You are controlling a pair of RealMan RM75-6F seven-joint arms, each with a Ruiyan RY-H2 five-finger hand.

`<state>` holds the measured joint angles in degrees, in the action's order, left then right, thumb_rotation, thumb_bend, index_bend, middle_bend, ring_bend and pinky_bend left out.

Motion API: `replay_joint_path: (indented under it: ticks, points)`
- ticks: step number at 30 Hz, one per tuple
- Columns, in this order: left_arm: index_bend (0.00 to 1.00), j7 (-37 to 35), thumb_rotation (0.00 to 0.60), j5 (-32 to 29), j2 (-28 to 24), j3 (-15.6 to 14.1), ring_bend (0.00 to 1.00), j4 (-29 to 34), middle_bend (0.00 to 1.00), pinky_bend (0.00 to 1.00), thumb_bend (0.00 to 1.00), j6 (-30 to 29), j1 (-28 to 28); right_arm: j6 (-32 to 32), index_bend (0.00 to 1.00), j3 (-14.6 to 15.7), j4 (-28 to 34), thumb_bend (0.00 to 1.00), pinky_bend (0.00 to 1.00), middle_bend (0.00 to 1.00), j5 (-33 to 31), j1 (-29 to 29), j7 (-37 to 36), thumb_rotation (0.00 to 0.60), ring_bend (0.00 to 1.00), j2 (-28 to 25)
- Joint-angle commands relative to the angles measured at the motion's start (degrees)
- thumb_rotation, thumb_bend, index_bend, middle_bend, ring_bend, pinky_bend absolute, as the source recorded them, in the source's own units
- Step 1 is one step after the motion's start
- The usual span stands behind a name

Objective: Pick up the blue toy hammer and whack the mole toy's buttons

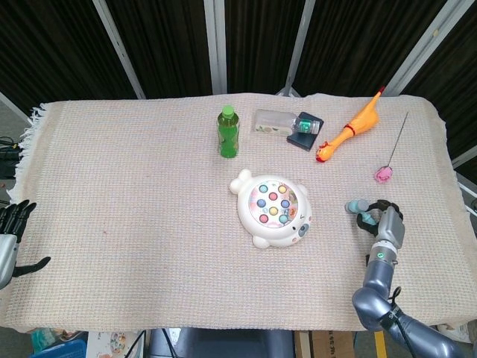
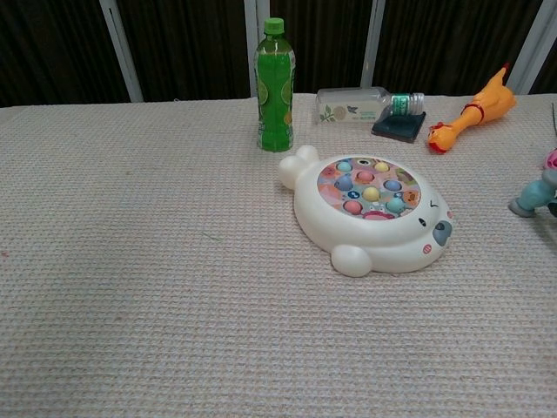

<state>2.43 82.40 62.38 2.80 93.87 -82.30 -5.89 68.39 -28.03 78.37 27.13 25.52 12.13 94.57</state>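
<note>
The white mole toy [image 1: 273, 208] with coloured buttons lies at the table's middle, also in the chest view [image 2: 374, 213]. The blue toy hammer [image 1: 359, 211] lies on the cloth to its right, grey head pointing left; the chest view shows it at the right edge [image 2: 533, 197]. My right hand [image 1: 386, 221] sits on the hammer's handle end with its dark fingers curled around it. My left hand [image 1: 10, 233] hangs off the table's left edge, fingers spread, holding nothing.
Behind the mole toy stand a green bottle [image 1: 228, 132], a clear bottle lying on its side [image 1: 276, 121] beside a dark box [image 1: 305, 131], and an orange rubber chicken [image 1: 349, 133]. A pink flower on a thin stem [image 1: 384, 173] lies near the hammer.
</note>
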Motion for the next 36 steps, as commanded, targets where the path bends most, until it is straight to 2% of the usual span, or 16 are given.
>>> replay_joint_path:
  ticks: [1,7,16,21,27,32,36]
  points:
    - [0.00,0.0,0.600,0.0,0.0,0.0,0.00,0.0,0.00,0.00,0.00,-0.1,0.0,0.0,0.77,-0.2,0.5,0.53,0.00,0.22,0.4,0.0,-0.2,0.600,0.07,-0.3]
    - [0.00,0.1,0.600,0.0,0.1,0.0,0.00,0.0,0.00,0.00,0.00,-0.1,0.0,0.4,0.82,-0.8,2.6,0.53,0.00,0.23,1.3,-0.3,-0.7,0.600,0.07,-1.4]
    - [0.00,0.2,0.600,0.1,0.1,-0.1,0.00,0.1,0.00,0.00,0.00,-0.2,0.1,0.1,0.85,-1.9,6.8,0.53,0.00,0.26,0.7,-1.1,-1.8,0.600,0.09,-3.1]
    - [0.00,0.4,0.600,0.5,0.1,-0.2,0.00,0.2,0.00,0.00,0.00,-0.5,0.2,-0.1,0.87,-2.3,9.6,0.53,0.09,0.30,0.7,-1.4,-2.6,0.600,0.14,-4.1]
    - [0.00,0.6,0.600,0.6,0.2,-0.2,0.00,0.3,0.00,0.00,0.00,-0.6,0.2,-0.1,0.87,-3.6,14.4,0.53,0.09,0.32,0.6,-1.3,-4.1,0.600,0.16,-5.2]
    - [0.00,0.6,0.600,0.7,0.2,-0.3,0.00,0.3,0.00,0.00,0.00,-0.7,0.3,0.9,0.87,-5.0,17.8,0.53,0.22,0.38,0.2,-0.8,-4.7,0.600,0.24,-5.8]
    - [0.00,0.4,0.600,0.8,0.1,-0.3,0.00,0.2,0.00,0.00,0.00,-0.9,0.3,1.9,0.87,-4.9,19.0,0.53,0.30,0.43,0.3,-0.3,-4.4,0.600,0.31,-6.0]
